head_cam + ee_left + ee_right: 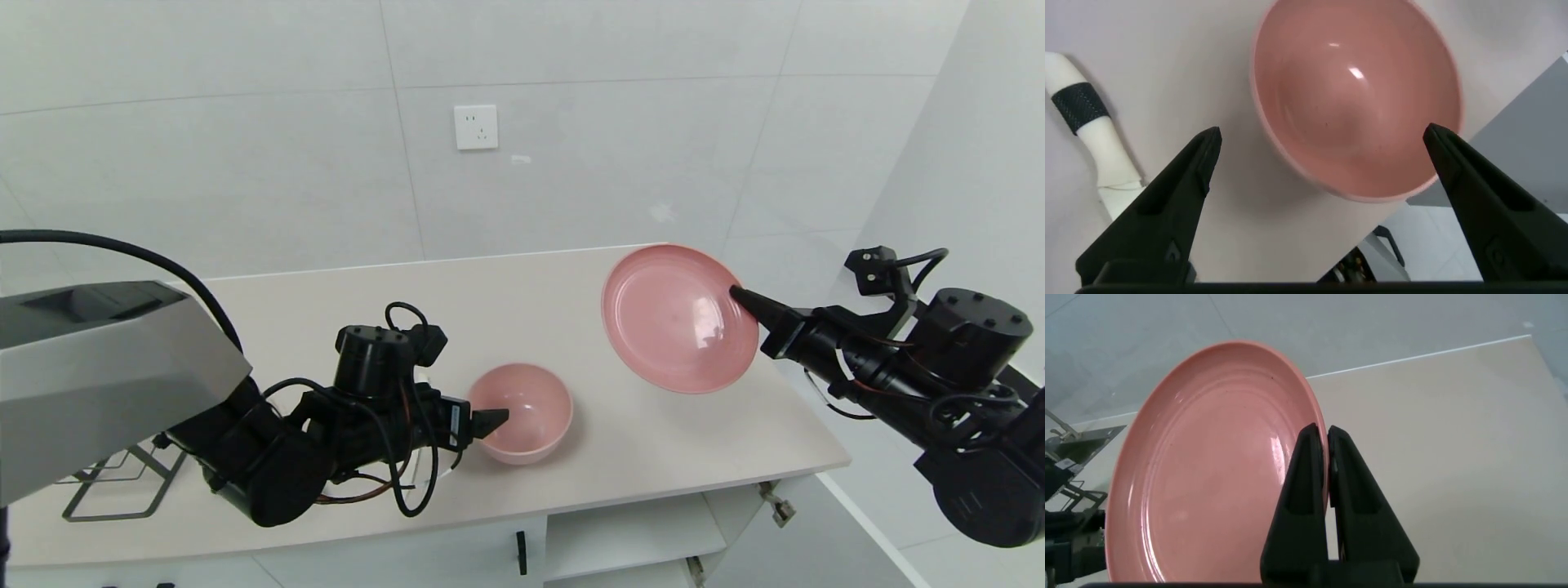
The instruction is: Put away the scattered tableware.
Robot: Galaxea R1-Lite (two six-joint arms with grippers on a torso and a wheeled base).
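Plate (678,327) hung rim-pinched in the right gripper (735,291). Left gripper (502,416) gaped beside the bowl (535,404), needing to straddle its wall.

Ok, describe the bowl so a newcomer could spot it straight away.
On the beige countertop, look near the front edge, right before the open left gripper. The bowl sits there upright: pink and deep, unlike the flat pink plate that the right gripper holds up tilted.

Bright, even overhead light; glare spots on plate (665,327) and bowl (526,412) (soft shadow beside bowl).
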